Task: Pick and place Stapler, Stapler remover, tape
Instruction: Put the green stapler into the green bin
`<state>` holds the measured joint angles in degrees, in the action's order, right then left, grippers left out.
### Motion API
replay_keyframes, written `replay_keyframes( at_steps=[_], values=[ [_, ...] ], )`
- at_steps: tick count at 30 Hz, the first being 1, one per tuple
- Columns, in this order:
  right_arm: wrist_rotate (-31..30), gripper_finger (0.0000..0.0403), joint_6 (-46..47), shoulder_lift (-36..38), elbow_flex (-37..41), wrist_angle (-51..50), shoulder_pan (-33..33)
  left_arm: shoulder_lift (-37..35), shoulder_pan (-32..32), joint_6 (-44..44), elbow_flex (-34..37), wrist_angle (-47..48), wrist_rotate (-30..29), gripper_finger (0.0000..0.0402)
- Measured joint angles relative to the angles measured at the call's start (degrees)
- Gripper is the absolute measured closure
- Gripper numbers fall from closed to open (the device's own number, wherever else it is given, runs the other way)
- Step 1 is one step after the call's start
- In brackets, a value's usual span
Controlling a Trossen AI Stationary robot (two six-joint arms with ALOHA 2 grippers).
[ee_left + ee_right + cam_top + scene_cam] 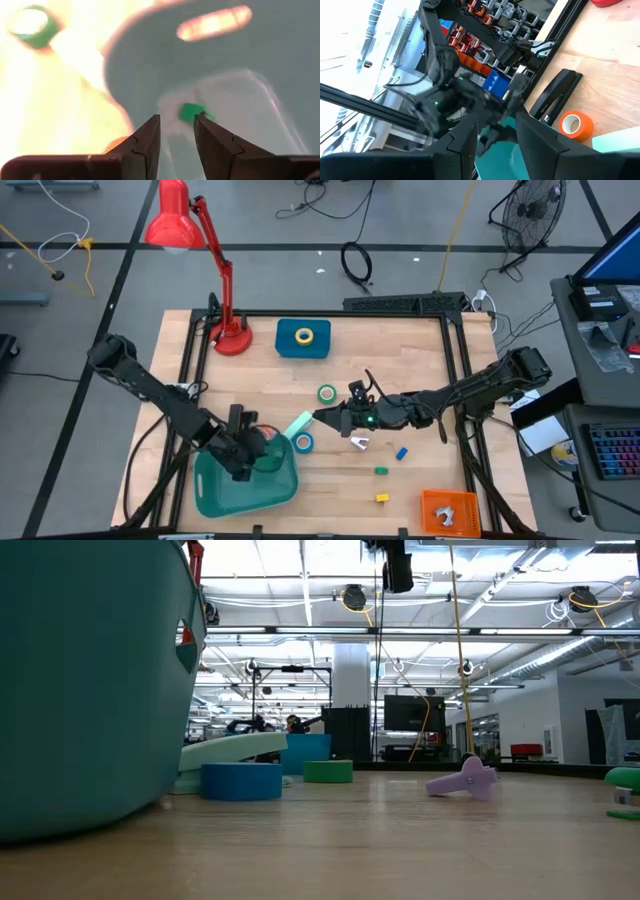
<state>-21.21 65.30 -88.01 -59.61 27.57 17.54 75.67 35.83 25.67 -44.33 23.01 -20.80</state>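
Note:
The black stapler (554,96) lies flat on the table next to an orange tape roll (577,125), beside the teal basket (215,492). A blue tape roll (303,442) and a green one (327,393) lie flat on the wood. A yellow roll (303,336) sits on a blue box (320,348). The lilac stapler remover (360,442) lies near the table's middle. My left gripper (176,131) hangs open over the basket, with nothing between its fingers. My right gripper (492,134) is open and empty, held level above the table's middle and pointing toward the left arm.
A mint-green stapler lies beside the blue roll. A small green thing (192,111) lies inside the basket. Small cubes (381,471) and an orange tray (448,510) are at the near right. A red lamp (230,335) stands at the far left.

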Motion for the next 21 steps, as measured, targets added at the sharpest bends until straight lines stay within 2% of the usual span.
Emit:
replay_keyframes(
  at_steps=[3, 11, 15, 21],
  values=[
    [0.0, 0.0273, 0.02, 0.01, 0.0, -0.07, 0.15, -2.57, -1.19, 3.69, -1.39, 0.4, -2.49, 0.028],
    [2.26, 0.0273, -1.86, 0.04, -0.02, -5.92, 1.83, -10.5, -4.81, 11.15, -3.2, 0.0, -2.37, 0.0279],
    [5.5, 0.0273, -0.11, 0.04, -0.02, -14.76, 3.98, -14.77, -5.39, 12.93, -3.2, -1.09, -2.17, 0.0279],
    [9.11, 0.0274, 8.59, 0.04, 0.0, -32.13, 7.81, -18.64, -5.37, 13.63, -3.2, -2.1, -2.16, 0.0279]
  ],
)
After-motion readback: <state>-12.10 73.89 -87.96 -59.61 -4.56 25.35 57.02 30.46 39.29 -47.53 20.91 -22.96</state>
